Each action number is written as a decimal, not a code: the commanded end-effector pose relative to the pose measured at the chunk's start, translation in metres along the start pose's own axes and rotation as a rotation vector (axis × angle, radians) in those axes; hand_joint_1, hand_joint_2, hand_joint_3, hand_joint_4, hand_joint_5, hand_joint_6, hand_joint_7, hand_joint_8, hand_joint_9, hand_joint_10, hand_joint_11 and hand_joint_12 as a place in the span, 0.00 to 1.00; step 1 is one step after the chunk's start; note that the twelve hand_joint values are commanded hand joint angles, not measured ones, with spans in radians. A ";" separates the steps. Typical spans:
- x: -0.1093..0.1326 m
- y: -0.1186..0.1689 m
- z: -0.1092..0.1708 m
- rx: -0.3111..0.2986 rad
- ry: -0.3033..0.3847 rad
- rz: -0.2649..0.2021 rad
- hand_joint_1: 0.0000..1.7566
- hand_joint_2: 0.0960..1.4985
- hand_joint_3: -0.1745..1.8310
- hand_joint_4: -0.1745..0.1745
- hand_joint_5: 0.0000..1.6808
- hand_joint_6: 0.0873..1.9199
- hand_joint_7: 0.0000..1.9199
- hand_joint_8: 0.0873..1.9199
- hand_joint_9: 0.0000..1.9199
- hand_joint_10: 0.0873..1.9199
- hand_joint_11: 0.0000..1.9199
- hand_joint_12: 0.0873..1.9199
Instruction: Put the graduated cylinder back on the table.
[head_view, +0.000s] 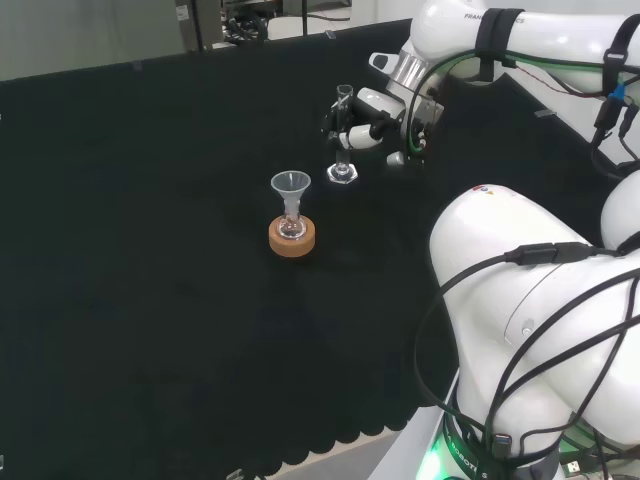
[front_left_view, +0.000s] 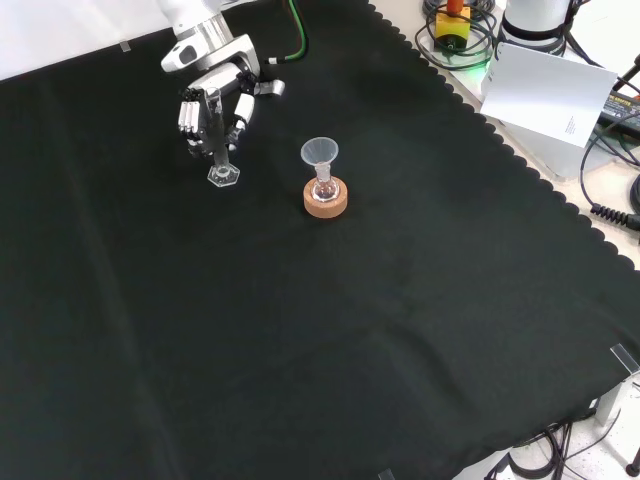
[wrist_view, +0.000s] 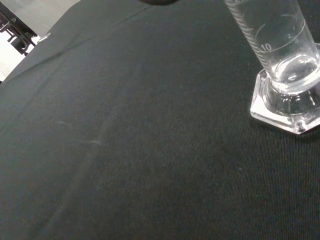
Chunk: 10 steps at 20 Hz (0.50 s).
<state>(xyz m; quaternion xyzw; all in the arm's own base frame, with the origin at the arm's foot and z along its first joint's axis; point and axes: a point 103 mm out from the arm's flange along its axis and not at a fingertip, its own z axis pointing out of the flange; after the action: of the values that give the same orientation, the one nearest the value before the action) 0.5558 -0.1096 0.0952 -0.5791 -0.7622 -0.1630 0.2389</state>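
Observation:
A clear glass graduated cylinder (head_view: 343, 150) stands upright on its hexagonal foot, just beyond the cork ring in the head view. My hand (head_view: 368, 128) reaches it from the right in that view, with fingers and thumb curled round the upper tube. Seen from the front, the hand (front_left_view: 212, 108) comes from the top and the cylinder's foot (front_left_view: 224, 175) sits below the fingers. Close up in the wrist view, the foot (wrist_view: 285, 104) appears to rest on the black cloth, and the cylinder looks empty.
A clear funnel (head_view: 291, 186) sits in a small flask on a cork ring (head_view: 292, 237), close to the cylinder; the same funnel (front_left_view: 320, 153) is right of it in the front view. My arm's white links (head_view: 540, 290) occupy the head view's right. Cables and a white sheet (front_left_view: 550, 90) lie beyond the cloth's edge.

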 end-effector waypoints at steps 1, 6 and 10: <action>0.002 0.001 -0.003 0.013 -0.001 0.006 0.51 0.65 0.00 0.41 0.40 0.28 0.36 0.24 0.55 0.00 0.31 0.62; 0.001 0.000 -0.005 0.012 0.000 0.016 0.47 0.62 0.00 0.38 0.30 0.25 0.30 0.27 0.50 0.00 0.25 0.65; 0.002 -0.002 -0.012 0.003 -0.002 0.021 0.45 0.61 0.00 0.37 0.26 0.19 0.20 0.29 0.42 0.00 0.18 0.67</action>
<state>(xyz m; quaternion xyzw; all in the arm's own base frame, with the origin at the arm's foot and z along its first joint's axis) 0.5580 -0.1143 0.1006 -0.5850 -0.7579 -0.1584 0.2415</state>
